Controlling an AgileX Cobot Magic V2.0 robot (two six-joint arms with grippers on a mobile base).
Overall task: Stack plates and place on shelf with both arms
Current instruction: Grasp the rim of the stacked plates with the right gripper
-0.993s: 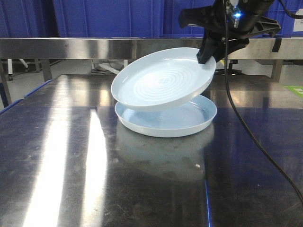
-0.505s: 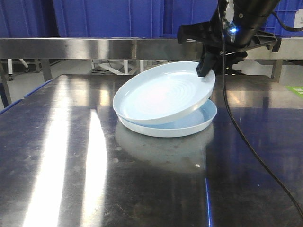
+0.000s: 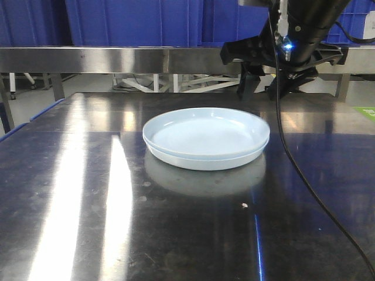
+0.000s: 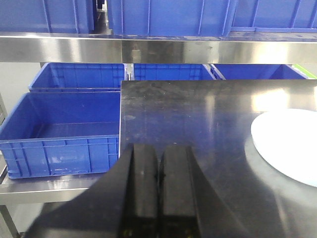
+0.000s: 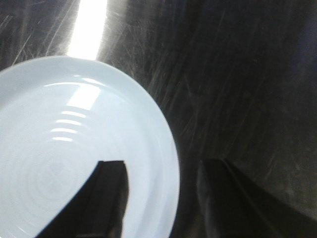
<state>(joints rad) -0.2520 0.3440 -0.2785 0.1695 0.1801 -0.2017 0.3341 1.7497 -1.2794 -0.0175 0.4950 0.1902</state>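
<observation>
Steel table (image 3: 88, 205) up front. The plates (image 3: 205, 137) sat nested one in the other, flat at mid-table. The right gripper (image 3: 258, 92) hung just above their far right rim, fingers apart and gripping nothing. In the wrist view, one finger was over the plate and one over the table. The left gripper (image 4: 159, 148) was pressed together, empty, well left of the plates. Behind: shelf (image 3: 117, 58), blue bins (image 3: 146, 20).

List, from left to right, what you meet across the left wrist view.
Near blue bin → left tool, shut, over the table's left part → plates at the right edge.
</observation>
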